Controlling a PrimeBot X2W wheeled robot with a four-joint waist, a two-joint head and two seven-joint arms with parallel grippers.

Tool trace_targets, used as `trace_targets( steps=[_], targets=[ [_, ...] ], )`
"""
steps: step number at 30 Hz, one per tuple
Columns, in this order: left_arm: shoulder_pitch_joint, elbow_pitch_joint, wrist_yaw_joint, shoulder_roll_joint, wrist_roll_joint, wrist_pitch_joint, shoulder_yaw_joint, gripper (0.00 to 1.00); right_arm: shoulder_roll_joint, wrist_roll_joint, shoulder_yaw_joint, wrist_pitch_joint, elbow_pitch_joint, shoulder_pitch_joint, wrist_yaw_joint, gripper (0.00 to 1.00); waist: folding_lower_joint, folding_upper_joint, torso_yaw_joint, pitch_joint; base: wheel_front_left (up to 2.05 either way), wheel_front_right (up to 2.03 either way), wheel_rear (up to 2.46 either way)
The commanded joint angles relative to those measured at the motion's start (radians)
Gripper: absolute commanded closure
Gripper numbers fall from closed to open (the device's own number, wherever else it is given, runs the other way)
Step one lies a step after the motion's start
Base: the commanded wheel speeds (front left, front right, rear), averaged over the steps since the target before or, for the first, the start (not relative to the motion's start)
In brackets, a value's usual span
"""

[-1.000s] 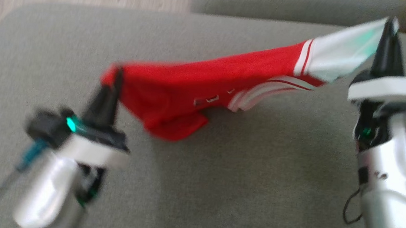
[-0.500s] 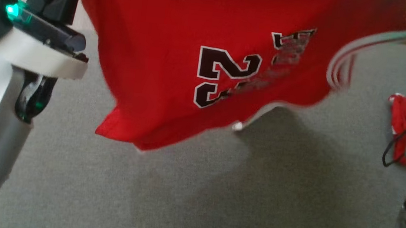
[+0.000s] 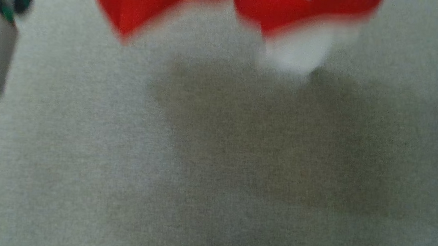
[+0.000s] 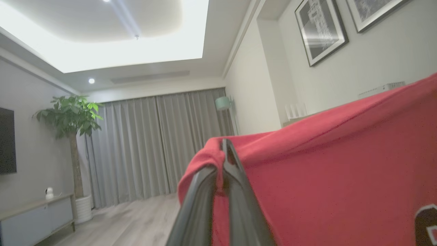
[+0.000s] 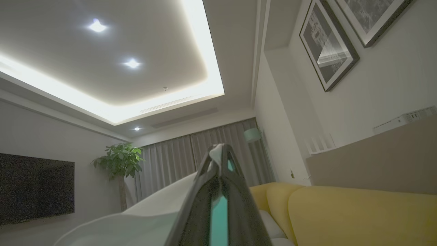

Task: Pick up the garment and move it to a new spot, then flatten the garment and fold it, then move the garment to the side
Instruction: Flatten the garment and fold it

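**Two-Point Carry: Handling Notes**

1. Tool state. In the left wrist view, the left gripper (image 4: 223, 147) has its fingers pressed together on a bunched red corner of the garment (image 4: 324, 171). In the right wrist view, the right gripper (image 5: 220, 150) pinches a small tip of white cloth, and a white panel (image 5: 146, 215) falls away below it. We take that panel to be part of the same garment.

2. Position. The garment hangs in the air between the two arms. The head view shows its blurred red and white lower edge at the top of the frame. That edge is clear of the grey cushion (image 3: 215, 159), which carries its shadow.

3. Handling. We judge the garment light, soft and without stiffness. It drapes from each grip and will likely swing or fold onto itself when moved quickly. Thin fabric can slip out of narrow fingertips, so we advise moderate tension only. The printed numeral (image 4: 426, 222) may be slightly stiffer than the cloth around it.

4. Where to hold. We recommend corners and seamed edges, where doubled cloth gives the fingers more bulk. To flatten the garment, we would hold two corners of one edge and let the free hem touch down first.
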Motion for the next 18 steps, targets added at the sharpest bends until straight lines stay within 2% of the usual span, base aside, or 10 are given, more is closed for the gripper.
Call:
trace_targets(
  steps=[1, 4, 8, 11, 18],
  targets=[
    [-0.092, -0.011, 0.007, 0.025, 0.013, -0.009, 0.057, 1.00, 0.023, -0.017, -0.022, -0.009, -0.028, -0.080, 0.003, 1.00, -0.0004, 0.0000, -0.013, 0.039, 0.00, 0.00, 0.00],
    [-0.115, -0.007, -0.003, -0.005, 0.027, -0.012, 0.096, 1.00, 0.037, -0.036, -0.061, -0.010, -0.058, -0.094, 0.003, 1.00, -0.0004, 0.0000, -0.022, 0.052, 0.00, 0.00, 0.00],
    [0.017, 0.006, -0.024, -0.041, 0.032, -0.012, 0.148, 1.00, 0.052, -0.011, -0.042, -0.011, -0.067, 0.033, 0.003, 1.00, -0.0004, 0.0000, -0.036, 0.054, 0.00, 0.00, 0.00],
    [0.178, 0.011, -0.035, -0.078, 0.030, -0.012, 0.198, 1.00, 0.057, 0.052, 0.002, -0.011, -0.086, 0.195, 0.003, 1.00, -0.0004, 0.0000, -0.044, 0.047, 0.00, 0.00, 0.00],
    [0.606, 0.050, -0.082, -0.224, 0.033, -0.012, 0.318, 1.00, 0.067, 0.254, 0.098, -0.011, -0.199, 0.681, 0.003, 1.00, -0.0004, 0.0000, -0.060, -0.005, 0.00, 0.00, 0.00]
  ],
)
